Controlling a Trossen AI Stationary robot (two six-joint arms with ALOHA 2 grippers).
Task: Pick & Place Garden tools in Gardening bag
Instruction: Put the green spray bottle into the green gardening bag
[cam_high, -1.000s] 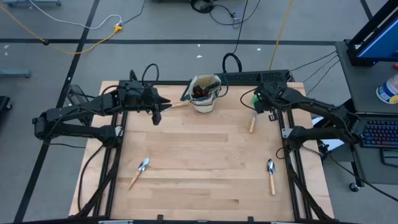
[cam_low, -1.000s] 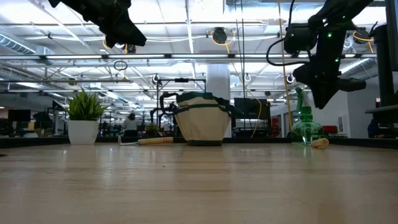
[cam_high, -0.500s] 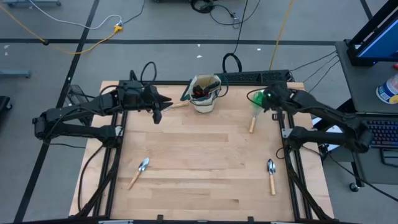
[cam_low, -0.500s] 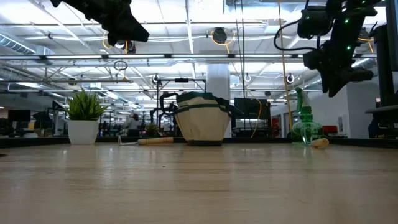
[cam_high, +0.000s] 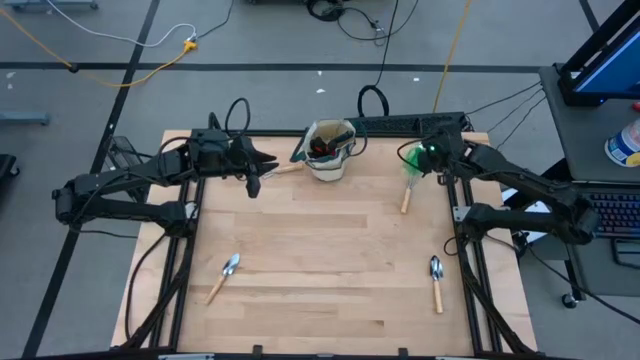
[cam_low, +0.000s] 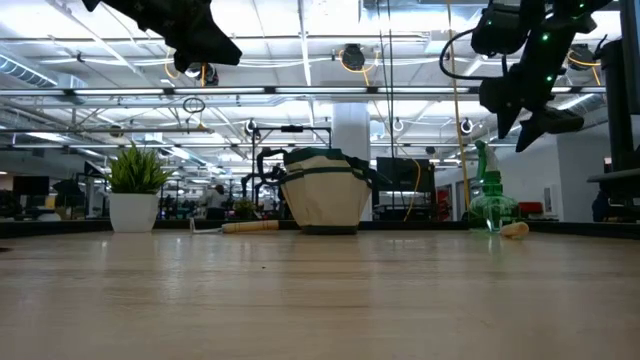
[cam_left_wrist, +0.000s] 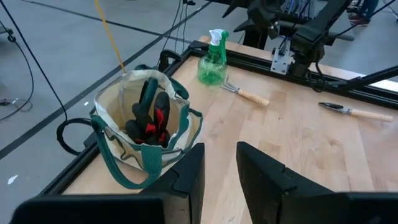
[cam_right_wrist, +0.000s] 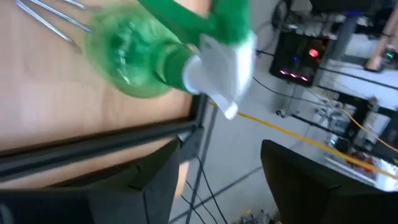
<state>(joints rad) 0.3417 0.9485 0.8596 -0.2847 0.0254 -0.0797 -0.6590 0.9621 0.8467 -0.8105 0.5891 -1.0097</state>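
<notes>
The gardening bag (cam_high: 328, 150) (cam_low: 325, 195) (cam_left_wrist: 146, 124) stands upright at the table's far middle, with dark and red items inside. The green spray bottle (cam_high: 413, 158) (cam_low: 490, 205) (cam_right_wrist: 143, 68) stands upright at the far right. My right gripper (cam_high: 430, 156) (cam_low: 528, 118) hangs open just right of the bottle's top, clear of it. A wooden-handled fork (cam_high: 406, 196) (cam_left_wrist: 245, 94) lies next to the bottle. Two trowels (cam_high: 223, 276) (cam_high: 436, 282) lie near the front. My left gripper (cam_high: 252, 182) (cam_left_wrist: 219, 162) hovers part open left of the bag, holding nothing.
Another wooden-handled tool (cam_high: 285, 169) (cam_low: 248, 226) lies just left of the bag. A potted plant (cam_low: 134, 190) stands at the far left. A black frame rail (cam_right_wrist: 124, 146) runs along the table's edge beside the bottle. Bare wood (cam_high: 320, 240) fills the table's middle.
My right gripper has risen and gone toward the table's far edge, ending beside the spray bottle's top. Its fingers have spread from shut to open. The bottle and the tools have stayed where they were.
</notes>
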